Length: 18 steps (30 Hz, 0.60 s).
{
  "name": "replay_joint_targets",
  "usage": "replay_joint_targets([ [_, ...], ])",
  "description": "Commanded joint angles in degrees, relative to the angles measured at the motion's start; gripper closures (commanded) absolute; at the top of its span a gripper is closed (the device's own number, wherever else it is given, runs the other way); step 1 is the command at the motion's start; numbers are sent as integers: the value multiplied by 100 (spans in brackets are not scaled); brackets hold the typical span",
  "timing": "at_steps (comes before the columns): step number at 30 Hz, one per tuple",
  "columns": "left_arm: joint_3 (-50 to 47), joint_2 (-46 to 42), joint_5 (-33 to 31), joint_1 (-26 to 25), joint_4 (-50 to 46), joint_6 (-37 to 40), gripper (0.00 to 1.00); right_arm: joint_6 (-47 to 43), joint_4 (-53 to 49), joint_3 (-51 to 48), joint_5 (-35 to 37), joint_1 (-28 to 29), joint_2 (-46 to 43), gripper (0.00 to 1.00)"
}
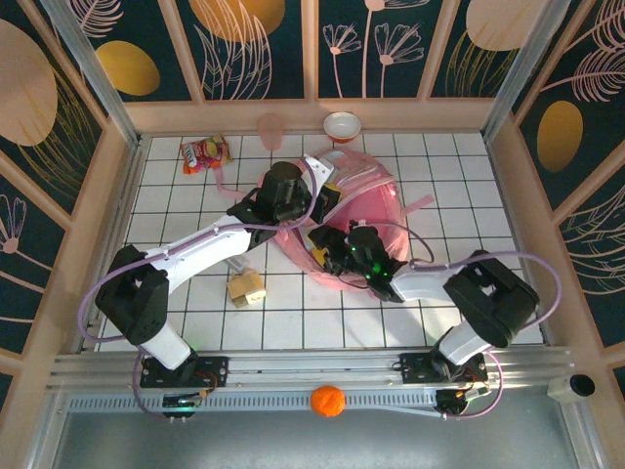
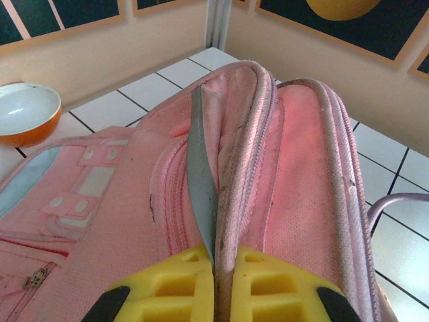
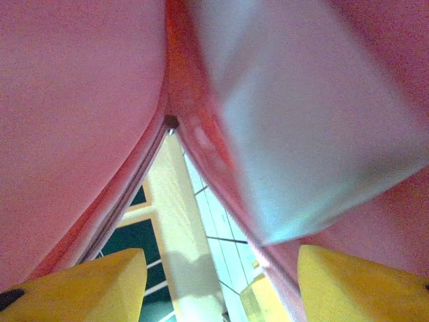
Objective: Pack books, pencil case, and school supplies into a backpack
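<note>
The pink backpack lies on the tiled table between both arms. The left gripper is clamped on its raised zip edge. The right gripper stands released, jaws apart, a pink fabric edge passing between them.

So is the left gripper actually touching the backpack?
Touching. The left wrist view shows the left gripper pinched shut on the zip edge of the backpack.

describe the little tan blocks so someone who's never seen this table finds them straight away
Start from the big pink backpack in the middle of the white tiled table. Off its near-left side, toward the table's near edge, the small tan and yellow blocks lie on the tiles. Unlike the red-and-yellow snack packet at the far left, they are plain, boxy and unprinted.
</note>
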Motion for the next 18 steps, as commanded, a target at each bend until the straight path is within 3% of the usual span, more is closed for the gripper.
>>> replay_joint_targets([
  [1, 30, -70, -89, 72, 805, 161, 100, -439, -1074, -115, 98, 59, -610, 39],
  [12, -234, -94, -59, 70, 805, 163, 100, -1725, -3667, 371, 161, -115, -1886, 38],
  [18, -222, -156, 2, 73, 831, 152, 100, -1900, -3356, 432, 239, -192, -1574, 41],
])
